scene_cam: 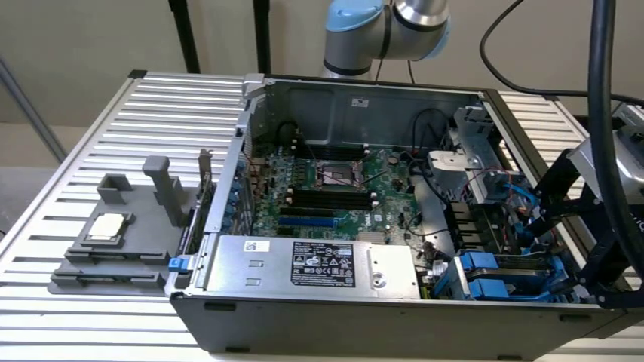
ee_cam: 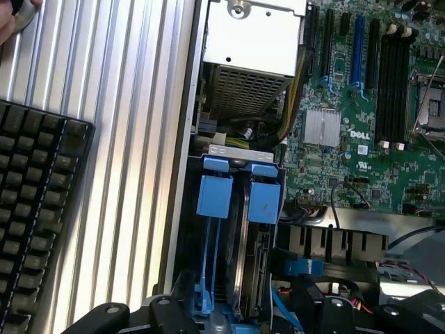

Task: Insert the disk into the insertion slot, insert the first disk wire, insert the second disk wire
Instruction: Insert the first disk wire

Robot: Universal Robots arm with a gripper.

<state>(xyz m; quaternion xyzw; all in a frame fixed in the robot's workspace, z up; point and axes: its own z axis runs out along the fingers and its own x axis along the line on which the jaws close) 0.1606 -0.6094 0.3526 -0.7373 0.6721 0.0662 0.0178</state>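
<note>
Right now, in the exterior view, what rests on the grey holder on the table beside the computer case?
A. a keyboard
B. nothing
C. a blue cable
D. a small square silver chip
D: a small square silver chip lies on the grey holder, which sits on the table at the exterior view's left of the computer case.

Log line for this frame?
hand: open | position: over insertion slot of computer case | held: nothing evident

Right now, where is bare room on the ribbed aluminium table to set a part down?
Free: ribbed aluminium table beyond the grey plastic fixture, and the strip between black keyboard and dark grey computer case. Crowded: the blue-railed drive bay.
</note>
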